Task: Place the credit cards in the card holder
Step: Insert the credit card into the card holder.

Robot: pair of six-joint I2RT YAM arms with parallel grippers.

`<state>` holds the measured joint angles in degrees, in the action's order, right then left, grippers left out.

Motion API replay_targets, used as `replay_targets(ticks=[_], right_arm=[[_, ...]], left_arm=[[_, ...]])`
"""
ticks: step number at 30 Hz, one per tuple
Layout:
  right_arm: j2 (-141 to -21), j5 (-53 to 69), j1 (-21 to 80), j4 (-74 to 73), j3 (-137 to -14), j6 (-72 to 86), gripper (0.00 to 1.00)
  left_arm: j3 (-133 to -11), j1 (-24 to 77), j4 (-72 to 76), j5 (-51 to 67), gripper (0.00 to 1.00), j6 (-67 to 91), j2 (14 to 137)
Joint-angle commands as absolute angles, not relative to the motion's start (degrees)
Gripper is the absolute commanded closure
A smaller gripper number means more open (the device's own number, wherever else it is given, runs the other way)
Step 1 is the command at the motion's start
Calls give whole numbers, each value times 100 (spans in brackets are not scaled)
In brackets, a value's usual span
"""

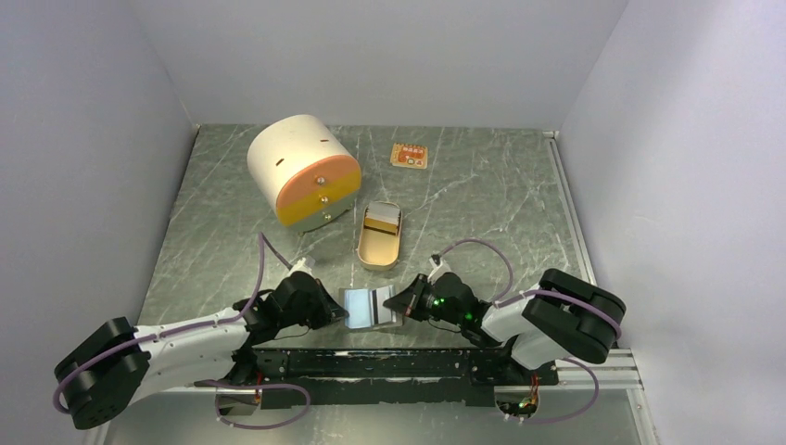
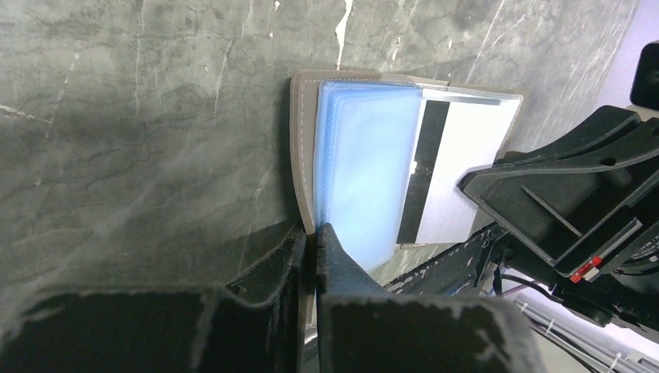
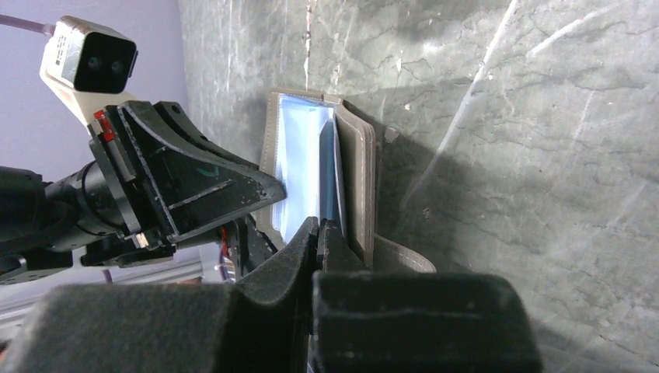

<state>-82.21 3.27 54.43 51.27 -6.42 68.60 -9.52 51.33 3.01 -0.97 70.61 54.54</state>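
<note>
Nearest the lens in the left wrist view, the left hand (image 2: 315, 238) is pinched tight on the near edge of the card holder (image 2: 365, 163). It bites where the stitched taupe cover meets the pale blue plastic sleeves. In its own view the right hand (image 3: 319, 231) is likewise clamped shut, on the white striped panel of the opposite leaf. The holder lies spread like a book between the two hands, on the tabletop (image 1: 482, 213) just ahead of the arm bases.

The holder looks light. Its cover seems thin and fairly flexible, and the sleeves are soft and glossy, so a leaf would likely bow or slip if gripped by a corner. The spine side or the middle of a cover edge seems the safer hold. The orange credit card (image 1: 409, 156) lies flat and well apart near the far edge. It is stiff, thin and slick, so it probably needs a fingertip worked under one edge.

Much is unclear. A white striped panel (image 2: 466, 155) shows on the right leaf, but whether it is a card or lining I cannot tell. The blue-grey card cannot be picked out. The tan oval tin (image 1: 378, 248) holds something pale that is too small to name. Both hands hide the holder's near edge.
</note>
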Motion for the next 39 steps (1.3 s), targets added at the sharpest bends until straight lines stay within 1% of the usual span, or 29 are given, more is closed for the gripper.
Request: replay_targets(ticks=[1,2,5,6,9,11,13,24,33,39], right_arm=[[-8109,345,5424,5364,-613,6946,100],[-8045,333,5425,5296,-600,6944,100],[-7886,298,5429,4952,-642,6820,100],[-7862,293,5424,4851,-656,6798,100],[-7910,326,5423,4915,-623,6803,98],[-7979,340,5423,4849,-677,6794,99],[-8016,314,5423,4807,-710,6780,100],[-7884,106,5423,4560,-761,6752,100],[-8445,364,5423,5117,-666,7155,100],[-8240,150,5431,4850,-596,7167,100]], left_arm=[[-1003,5080,223,-18,91,6890,5524],[-1023,5078,153,-37,91,6881,5534],[-1042,5071,75,-16,83,6838,5585],[-1038,5072,161,22,82,6806,5589],[-1096,5072,320,96,84,6677,5695],[-1153,5073,332,128,87,6653,5819],[-1160,5075,394,192,88,6647,5919],[-1055,5076,471,202,90,6732,5897],[-1081,5077,504,242,91,6715,6005],[-1073,5072,476,215,91,6729,5968]])
